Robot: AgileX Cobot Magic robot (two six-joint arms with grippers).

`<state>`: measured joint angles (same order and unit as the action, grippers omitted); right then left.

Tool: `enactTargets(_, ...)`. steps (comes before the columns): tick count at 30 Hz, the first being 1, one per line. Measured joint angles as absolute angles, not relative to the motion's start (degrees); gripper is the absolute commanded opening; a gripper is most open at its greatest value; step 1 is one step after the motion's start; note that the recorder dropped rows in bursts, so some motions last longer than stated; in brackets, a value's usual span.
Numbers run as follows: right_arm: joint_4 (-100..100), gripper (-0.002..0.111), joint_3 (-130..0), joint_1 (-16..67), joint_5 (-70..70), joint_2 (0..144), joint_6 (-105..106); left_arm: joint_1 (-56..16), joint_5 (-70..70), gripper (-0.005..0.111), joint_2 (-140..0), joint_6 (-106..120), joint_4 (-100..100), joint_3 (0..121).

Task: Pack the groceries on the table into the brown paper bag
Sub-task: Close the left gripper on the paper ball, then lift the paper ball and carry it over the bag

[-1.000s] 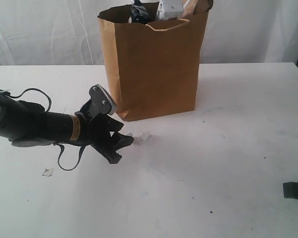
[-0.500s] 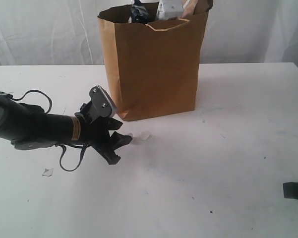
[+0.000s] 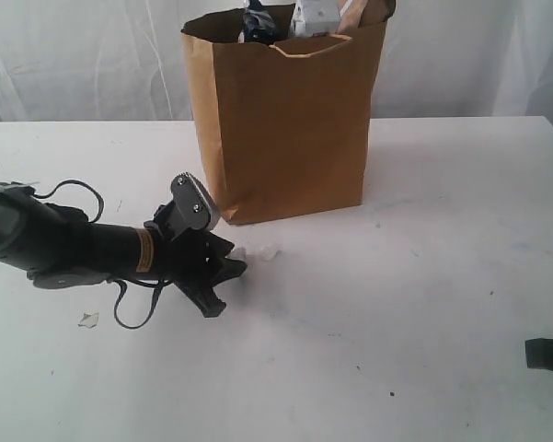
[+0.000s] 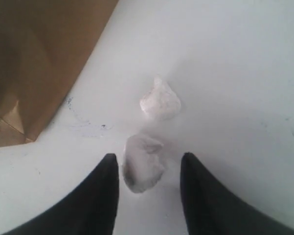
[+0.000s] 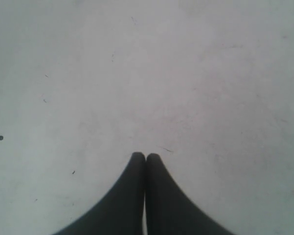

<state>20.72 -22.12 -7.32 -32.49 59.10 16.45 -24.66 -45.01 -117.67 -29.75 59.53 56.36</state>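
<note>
The left hand [image 4: 149,157] sat low over the wide white worktop [image 4: 235,73]. Its black fingers [image 4: 100,196] were partway apart, with a small crumpled white scrap [image 4: 143,170] lying between the tips. The scrap was close against one finger and clear of the other, with nothing gripped. A second white scrap [image 4: 160,102] lay just beyond the tips. The tall brown paper bag [image 3: 285,129] stood upright ahead of that hand and off to one side, bottom corner near. The groceries [image 3: 313,17] poked above its ragged rim. The right hand [image 5: 146,157] was pressed fully closed, holding nothing, with open worktop all round it, well apart from the bag.
</note>
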Motion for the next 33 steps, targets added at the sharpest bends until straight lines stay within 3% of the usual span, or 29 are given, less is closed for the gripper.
enactTargets(6, 20.72, 0.0, -22.12, -7.32, -32.61, 59.1, 16.45, -24.66, -45.01, 0.0, -117.67, -29.64, 59.07, 56.36)
enactTargets(17, 20.72, 0.0, -22.12, -7.32, -32.73, 59.1, 16.45, -24.3, -44.58, 0.0, -113.55, -29.64, 58.81, 56.36)
enactTargets(25, 20.72, 0.0, -22.12, -7.32, -32.73, 59.1, 16.45, -17.35, -42.93, 0.0, -98.94, -29.64, 54.14, 56.36)
enactTargets(33, 20.72, 0.0, -22.12, -7.32, -32.51, 59.1, 16.45, -11.72, -66.26, 0.0, -96.84, -36.76, 39.78, 58.02)
